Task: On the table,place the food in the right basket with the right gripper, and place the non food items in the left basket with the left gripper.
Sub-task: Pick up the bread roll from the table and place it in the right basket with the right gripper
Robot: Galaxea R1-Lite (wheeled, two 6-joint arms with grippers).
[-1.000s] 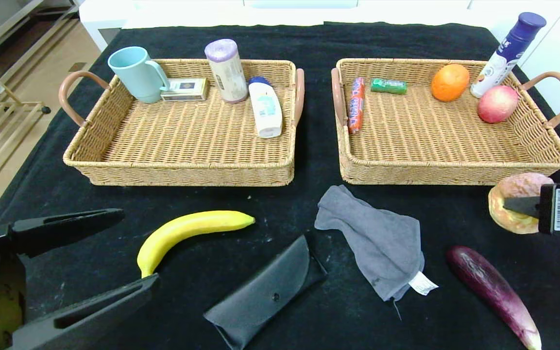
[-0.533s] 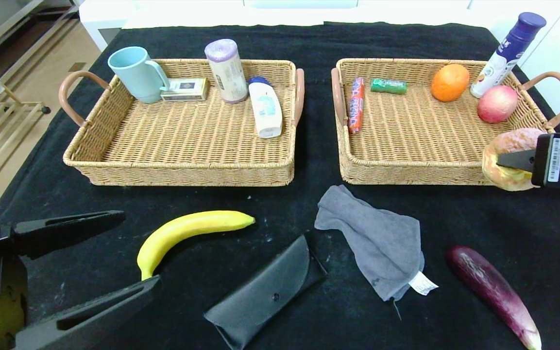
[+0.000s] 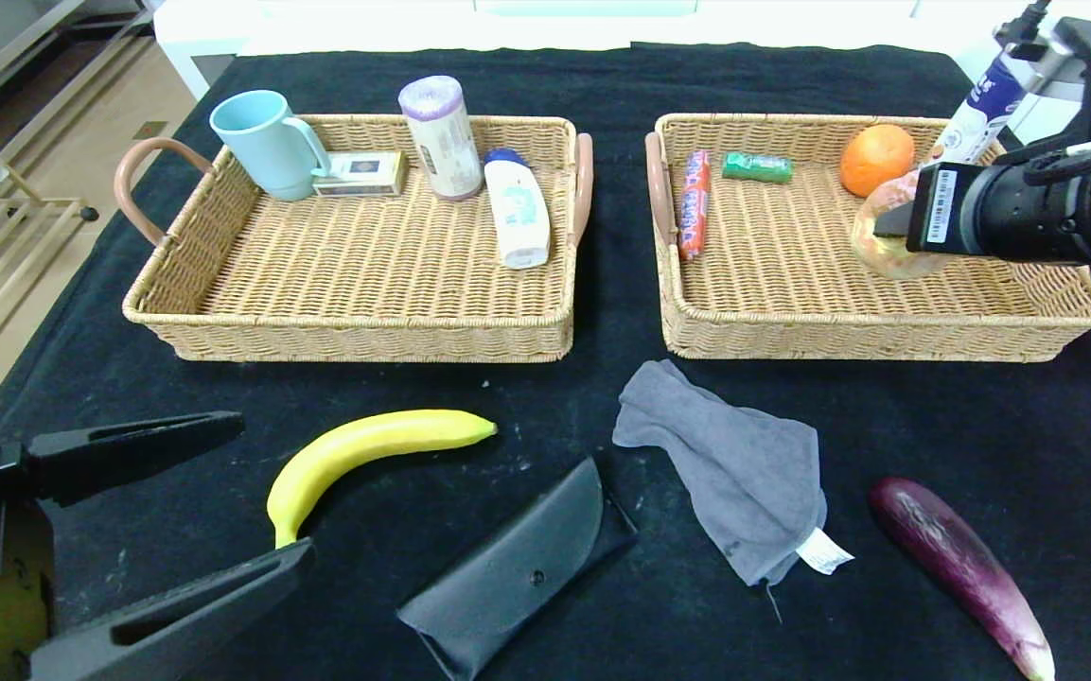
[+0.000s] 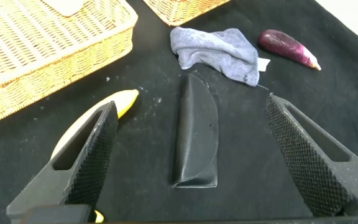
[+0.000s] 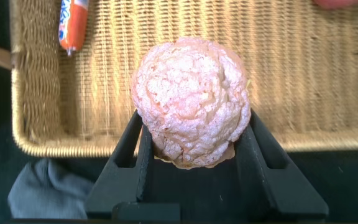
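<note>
Right gripper (image 5: 194,146): clamped on a bread roll (image 5: 191,99), held over the right basket (image 3: 886,336), frame right.
Left gripper (image 4: 194,158): spread wide, lower left.
Left on bench: banana (image 3: 365,449), eggplant (image 3: 961,567), cloth (image 3: 734,468), black case (image 3: 517,567).

Beside the woven wicker right basket (image 3: 876,331), the grey cloth (image 3: 734,463) looked soft and matt, the eggplant (image 3: 961,567) glossy, and the bread (image 5: 191,99) rough and crusty.
</note>
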